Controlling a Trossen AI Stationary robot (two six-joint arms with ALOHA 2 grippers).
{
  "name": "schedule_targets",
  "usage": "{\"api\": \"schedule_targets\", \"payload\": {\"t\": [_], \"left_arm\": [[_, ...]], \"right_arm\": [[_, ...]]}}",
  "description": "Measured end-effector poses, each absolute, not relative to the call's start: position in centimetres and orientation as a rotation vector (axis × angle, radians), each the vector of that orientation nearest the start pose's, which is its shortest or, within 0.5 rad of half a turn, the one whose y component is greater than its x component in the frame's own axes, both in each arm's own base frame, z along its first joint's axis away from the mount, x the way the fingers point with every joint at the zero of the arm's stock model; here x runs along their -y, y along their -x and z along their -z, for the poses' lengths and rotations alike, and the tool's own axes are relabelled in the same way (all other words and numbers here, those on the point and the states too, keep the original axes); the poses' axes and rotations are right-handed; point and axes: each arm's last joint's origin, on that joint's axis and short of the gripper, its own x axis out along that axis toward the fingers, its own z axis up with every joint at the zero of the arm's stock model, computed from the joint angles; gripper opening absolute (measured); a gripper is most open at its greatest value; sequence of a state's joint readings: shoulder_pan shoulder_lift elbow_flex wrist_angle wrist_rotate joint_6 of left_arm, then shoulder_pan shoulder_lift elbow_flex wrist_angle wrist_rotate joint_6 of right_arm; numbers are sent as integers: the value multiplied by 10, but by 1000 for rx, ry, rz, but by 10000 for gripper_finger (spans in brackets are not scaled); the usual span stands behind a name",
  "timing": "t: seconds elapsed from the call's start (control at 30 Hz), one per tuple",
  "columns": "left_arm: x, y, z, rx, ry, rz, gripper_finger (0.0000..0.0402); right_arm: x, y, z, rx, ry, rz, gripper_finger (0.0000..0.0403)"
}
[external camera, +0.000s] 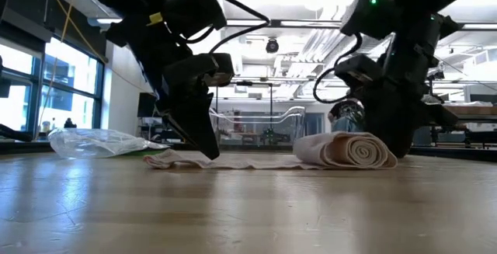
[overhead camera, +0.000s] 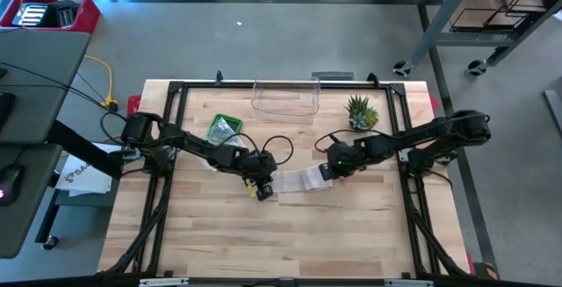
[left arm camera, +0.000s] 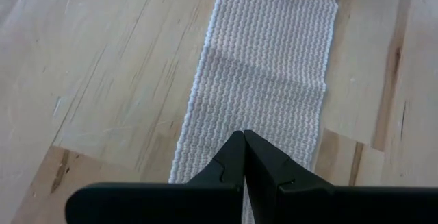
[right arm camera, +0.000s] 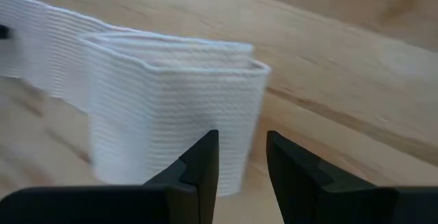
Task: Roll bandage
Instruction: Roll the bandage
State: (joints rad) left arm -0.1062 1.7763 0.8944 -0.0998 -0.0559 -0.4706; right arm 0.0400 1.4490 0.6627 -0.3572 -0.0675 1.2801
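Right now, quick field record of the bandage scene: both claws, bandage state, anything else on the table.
left claw: shut, tip pressed down on the flat end of the bandage
right claw: part open at the roll, grip not clear
bandage: partly rolled, roll at the right claw's end, flat tail toward the left claw
table: wood
other items: clear bin, plant, green tray at the back

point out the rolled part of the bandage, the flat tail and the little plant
rolled part of the bandage [external camera: 351, 150], low view, on the spiral end face of the roll
flat tail [left arm camera: 263, 73], left wrist view, on the middle of the woven strip
little plant [overhead camera: 361, 111], high view, on its spiky green leaves
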Motion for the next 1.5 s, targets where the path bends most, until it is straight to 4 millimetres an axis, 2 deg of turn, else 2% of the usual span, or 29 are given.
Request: {"api": "schedule_targets", "payload": {"t": [0.23,0.5,0.6,0.67,0.73,0.87,1.0,1.17,1.5], "left_arm": [[33,-328,-130,-966,350,-192,0],[33,-328,-130,-961,348,-196,0],[32,-329,-129,-953,329,-202,0],[33,-329,-127,-966,303,-196,0],[33,-329,-127,-967,274,-183,0],[35,-329,-127,-964,237,-154,0],[40,-331,-129,-938,235,-134,0],[43,-336,-133,-875,249,-103,0],[43,-338,-135,-847,253,-97,0]], "right_arm": [[-12,-247,-147,-1012,-1146,629,113],[-13,-255,-127,-1074,-1175,636,111],[-14,-255,-125,-1077,-1211,663,87],[-15,-255,-125,-1075,-1210,673,44],[-17,-254,-128,-1073,-1204,668,13],[-17,-246,-137,-1067,-1203,688,3],[-17,-244,-152,-1012,-1209,630,1],[-17,-244,-157,-996,-1227,614,1],[-19,-261,-180,-935,-1243,538,0]]}}
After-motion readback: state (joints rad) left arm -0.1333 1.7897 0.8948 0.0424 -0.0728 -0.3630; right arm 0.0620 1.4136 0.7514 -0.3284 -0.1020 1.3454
